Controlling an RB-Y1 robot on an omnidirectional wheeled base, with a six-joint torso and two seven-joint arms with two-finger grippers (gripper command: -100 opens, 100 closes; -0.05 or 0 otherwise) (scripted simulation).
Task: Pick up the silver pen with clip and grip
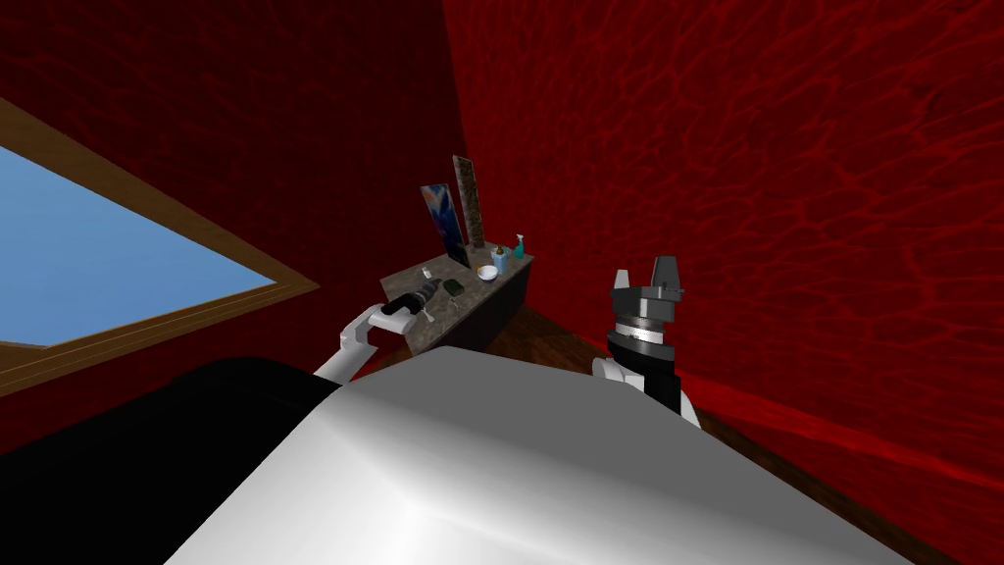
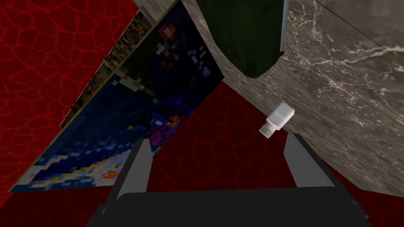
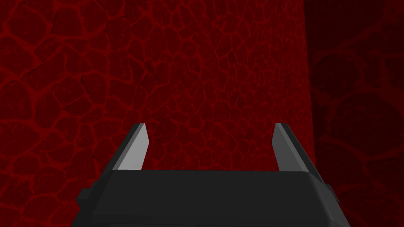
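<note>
My left hand (image 1: 428,292) hovers over the near end of the marble bench (image 1: 469,316), fingers released and apart. A small white bottle (image 2: 277,120) lies just beyond one fingertip, near a dark green object (image 2: 244,35). I cannot tell where the pen lies among the bench's small things. My right hand (image 3: 209,126) is raised by the red wall, also released.

The left gripper (image 2: 221,163) stands open at the frame's edge, red wall (image 2: 39,59) showing between its fingers (image 2: 144,165). Near mid-frame, just beyond one fingertip, a small white bottle (image 2: 277,119) lies at the rim of a grey marbled top (image 2: 347,79). Farther along that top is a dark green thing (image 2: 248,35), cut by the frame's edge. Beyond the other finger is a blue picture (image 2: 130,118), with a brown panel (image 2: 118,47) just behind it.
</note>
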